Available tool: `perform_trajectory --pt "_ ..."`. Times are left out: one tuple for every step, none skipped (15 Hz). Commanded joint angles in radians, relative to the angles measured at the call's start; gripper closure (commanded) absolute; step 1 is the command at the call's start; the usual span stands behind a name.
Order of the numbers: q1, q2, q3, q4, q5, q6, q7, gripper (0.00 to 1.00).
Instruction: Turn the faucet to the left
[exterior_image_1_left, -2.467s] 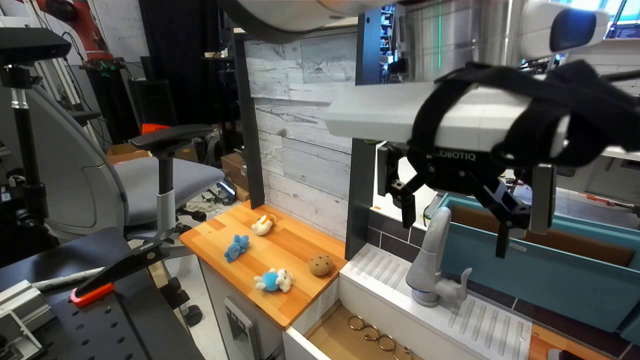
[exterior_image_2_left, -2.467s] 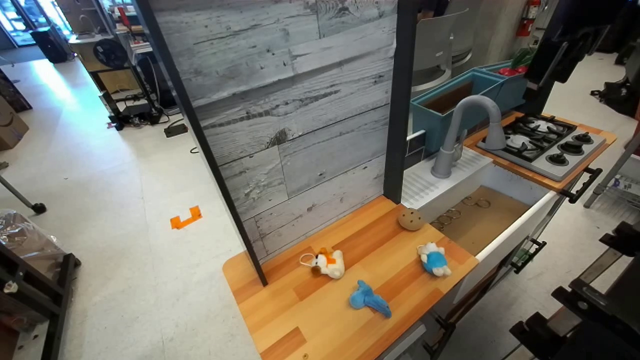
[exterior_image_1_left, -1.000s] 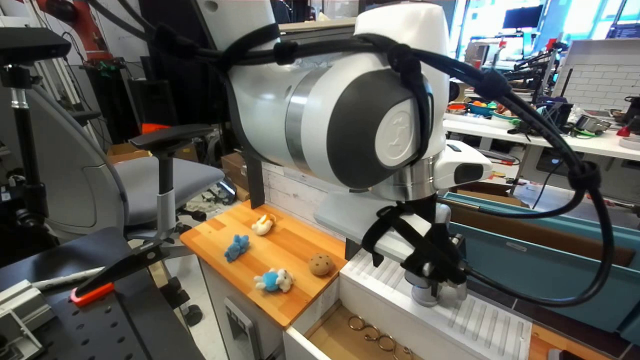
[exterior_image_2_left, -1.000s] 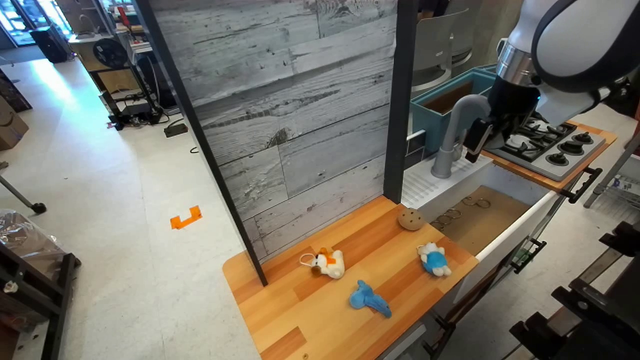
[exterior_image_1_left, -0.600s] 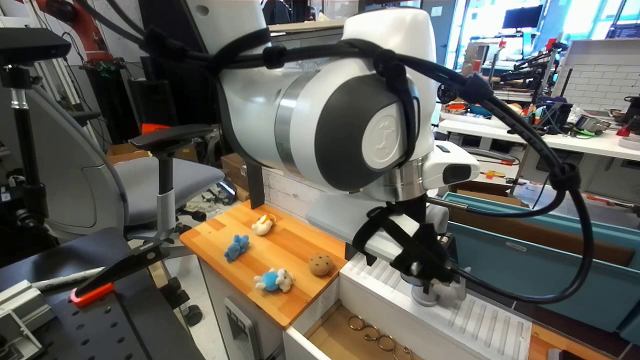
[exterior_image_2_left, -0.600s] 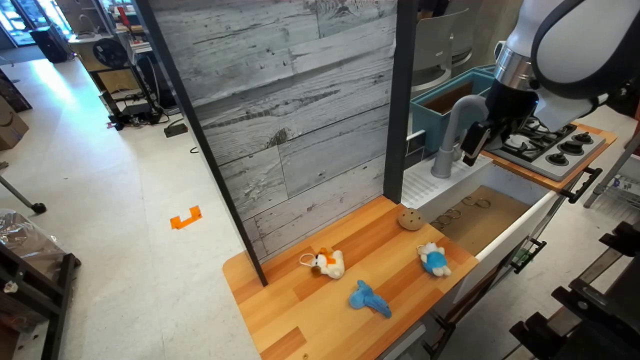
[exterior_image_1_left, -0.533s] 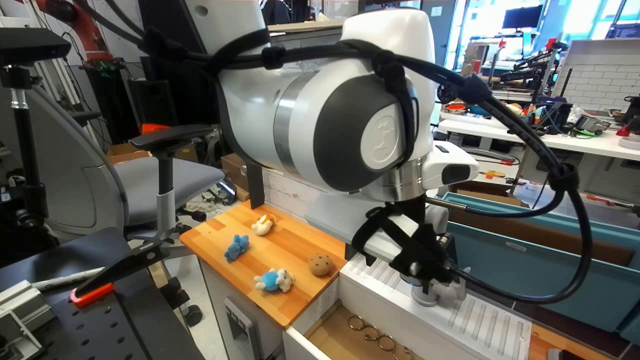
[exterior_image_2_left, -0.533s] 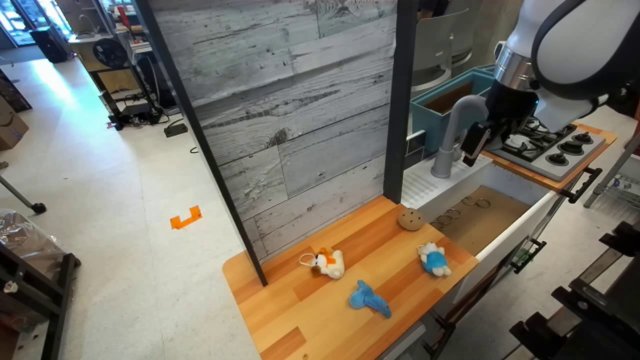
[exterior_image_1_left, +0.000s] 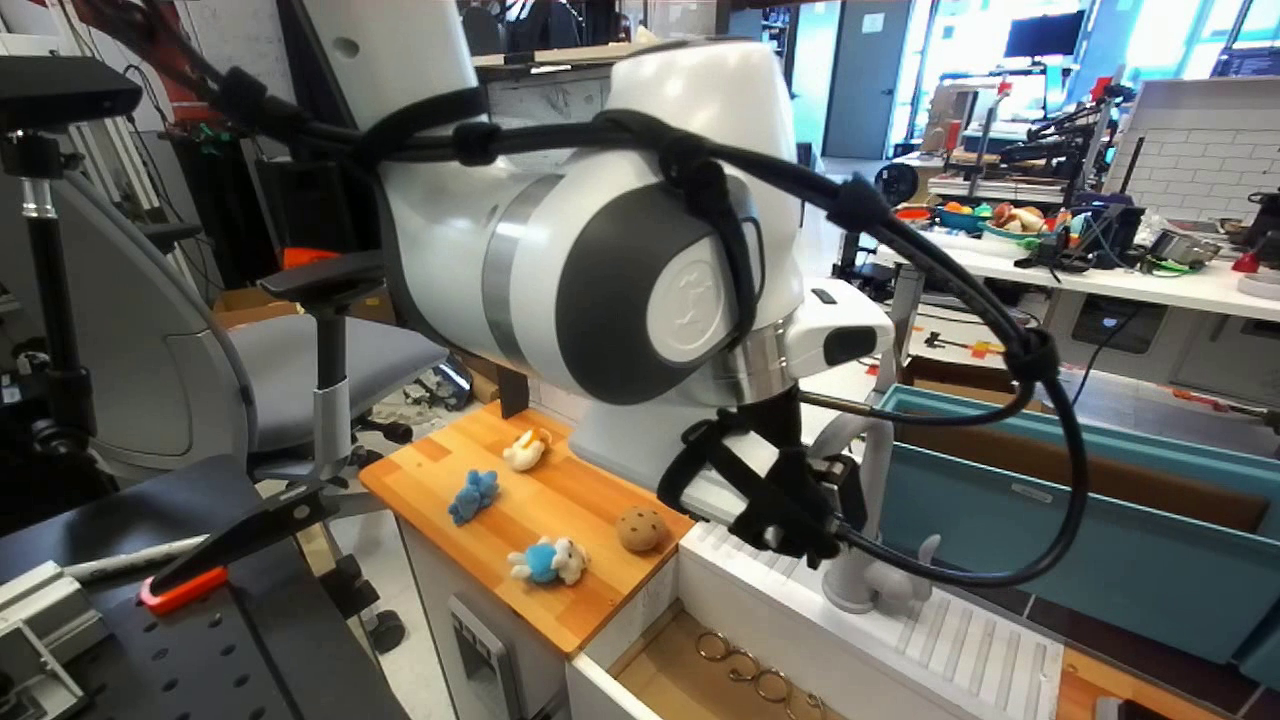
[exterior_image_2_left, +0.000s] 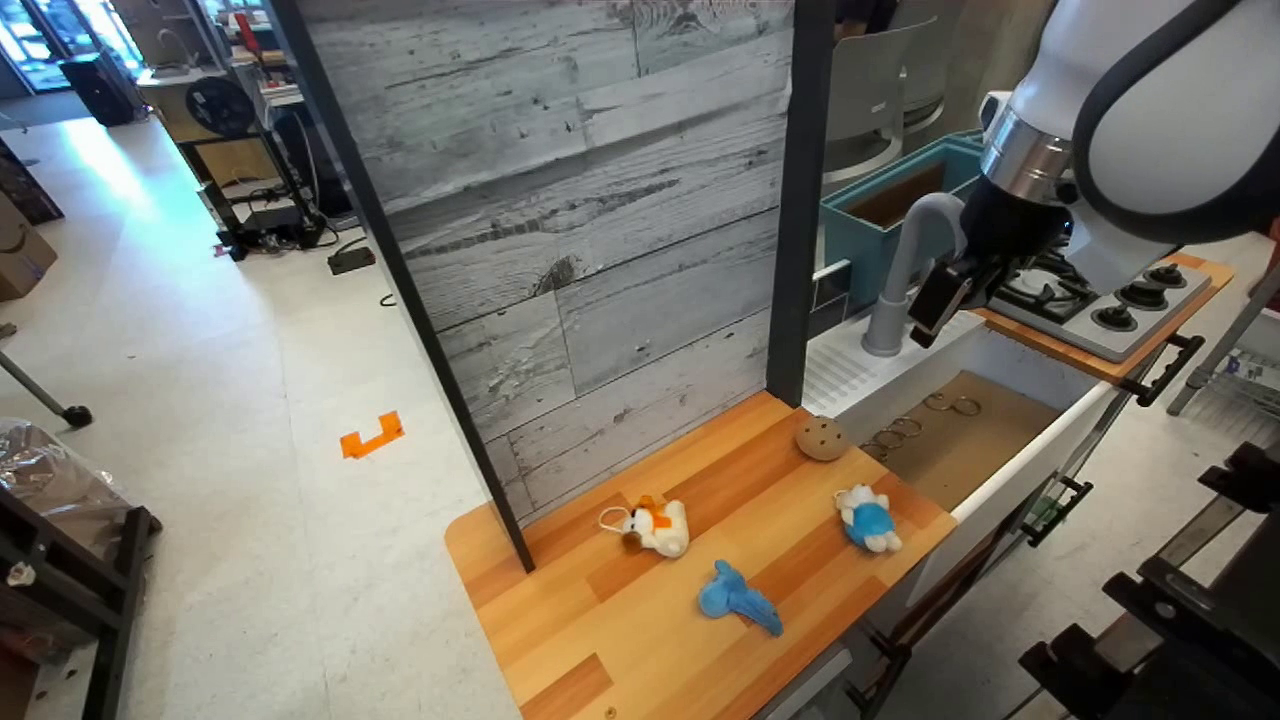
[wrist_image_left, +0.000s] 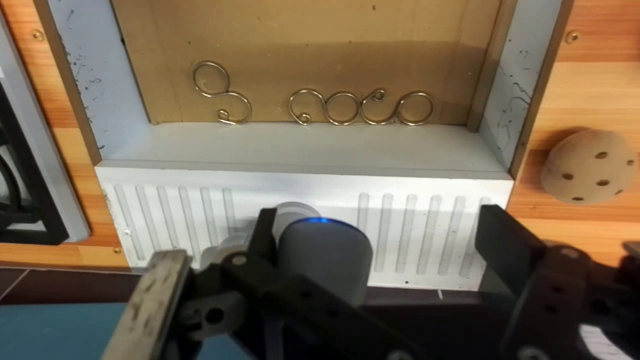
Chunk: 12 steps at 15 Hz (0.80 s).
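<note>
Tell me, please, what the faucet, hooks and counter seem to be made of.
Faucet: probably plastic, matte grey, with no metallic glint. Hooks: most likely metal wire, polished, judging by their bright highlights. Counter: wood or perhaps wood-look laminate, smooth, showing strips of varying tone.

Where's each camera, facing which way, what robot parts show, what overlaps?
Wrist view: behind the open hand, facing down past it into the sink; the hand shows at bottom.
An exterior view: raised in front of the sink, facing down toward the counter and sink; arm central, hand mostly covered.
An exterior view: raised, facing along the wooden counter from its end to the stove; arm and hand at right.
Both exterior views share plush toys; all three, faucet and spotted ball.
</note>
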Motion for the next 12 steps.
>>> perform_trajectory --pt "0.101 0.006 -0.003 -0.035 -0.008 0.109 0.008 0.00" --pt "0.133 0.016 -0.010 -0.029 -0.005 0.125 0.010 0.00" --pt "0.168 0.024 -0.019 -0.020 -0.001 0.136 0.011 0.00" --pt "0.200 0.032 -0.026 -0.008 0.001 0.143 0.011 0.00" --pt "0.233 0.038 -0.037 0.000 0.002 0.149 0.010 0.00" --pt "0.266 0.040 -0.052 0.005 0.002 0.150 0.008 0.00" --pt "0.288 0.041 -0.060 0.003 0.001 0.151 0.007 0.00" --pt "0.301 0.034 -0.065 -0.003 0.000 0.140 0.005 0.00" --pt "0.305 0.021 -0.060 -0.016 -0.002 0.118 0.002 0.00" --pt "0.297 0.003 -0.046 -0.032 -0.004 0.094 -0.002 0.00" --pt "0.272 -0.018 -0.018 -0.052 -0.008 0.065 -0.009 0.00" --pt "0.230 -0.047 0.027 -0.078 -0.016 0.024 -0.022 0.00"
